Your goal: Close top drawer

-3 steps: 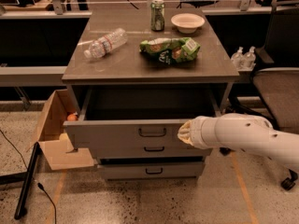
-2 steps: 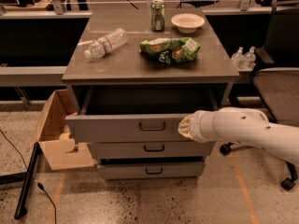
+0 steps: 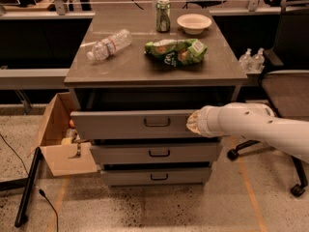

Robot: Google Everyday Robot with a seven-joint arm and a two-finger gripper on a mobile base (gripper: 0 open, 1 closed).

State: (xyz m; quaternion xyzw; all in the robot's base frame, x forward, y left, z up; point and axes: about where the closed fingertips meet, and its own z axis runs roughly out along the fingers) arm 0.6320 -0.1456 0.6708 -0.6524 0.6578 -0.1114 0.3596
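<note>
The top drawer [image 3: 120,124] of the grey cabinet stands pulled out a little, with its flat grey front and small dark bar handle [image 3: 157,122] at centre. A dark gap shows above its front edge. My white arm reaches in from the right, and the gripper [image 3: 191,122] at its end rests against the right part of the drawer front. The fingers are visible at the arm's end.
Two lower drawers [image 3: 154,153] sit below. On the cabinet top [image 3: 96,71] lie a plastic bottle [image 3: 109,45], a green chip bag [image 3: 175,51], a can [image 3: 163,15] and a white bowl [image 3: 194,22]. An open cardboard box [image 3: 60,139] stands left, an office chair [image 3: 285,86] right.
The top drawer has slid inward toward the cabinet, and my arm has moved forward with it against its front.
</note>
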